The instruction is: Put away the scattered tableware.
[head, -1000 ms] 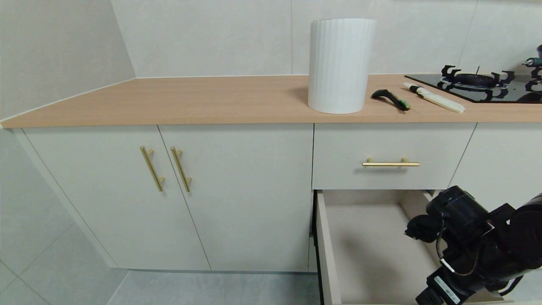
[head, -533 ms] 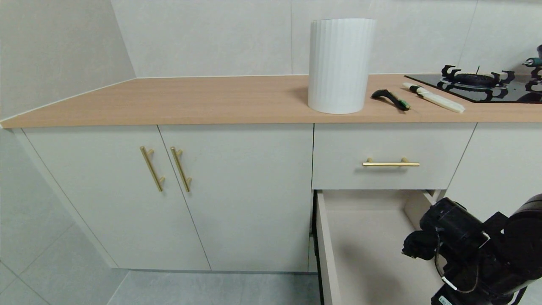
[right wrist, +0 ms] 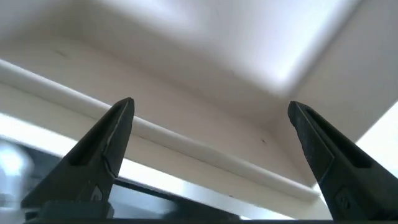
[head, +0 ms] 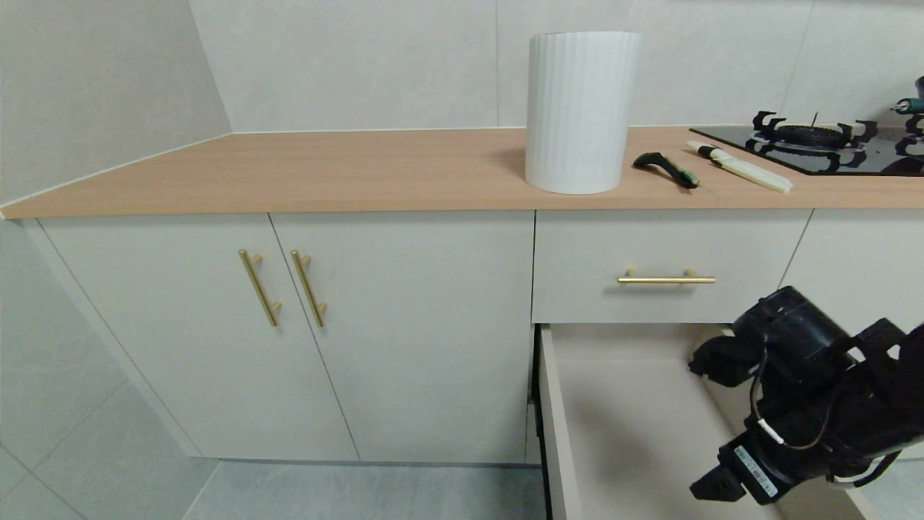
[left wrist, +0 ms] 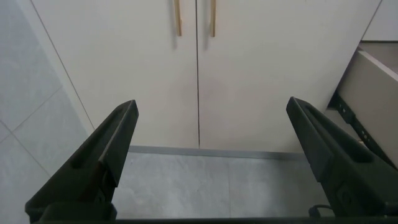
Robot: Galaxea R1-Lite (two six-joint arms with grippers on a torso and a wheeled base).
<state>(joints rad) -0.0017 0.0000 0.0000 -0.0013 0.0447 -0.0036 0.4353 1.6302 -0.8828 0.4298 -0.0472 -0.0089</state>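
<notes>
- Gaping wide, the right gripper [right wrist: 209, 106] holds nothing and touches nothing; the right arm [head: 801, 383] hangs over the right side of the open drawer [head: 557, 412].
- Left gripper [left wrist: 211, 104] equally spread and empty, facing the closed cabinet doors [left wrist: 249, 68].
- Black-handled utensil [head: 665, 169] and white utensil [head: 740, 166] lie on the table [head: 325, 170], beside a ribbed white container [head: 577, 108].

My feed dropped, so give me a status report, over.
Left pincer open, empty, facing cupboard doors. Right pincer open, empty, at the open drawer. Black utensil and white utensil lie on the counter. Nothing blocks the drawer.
</notes>
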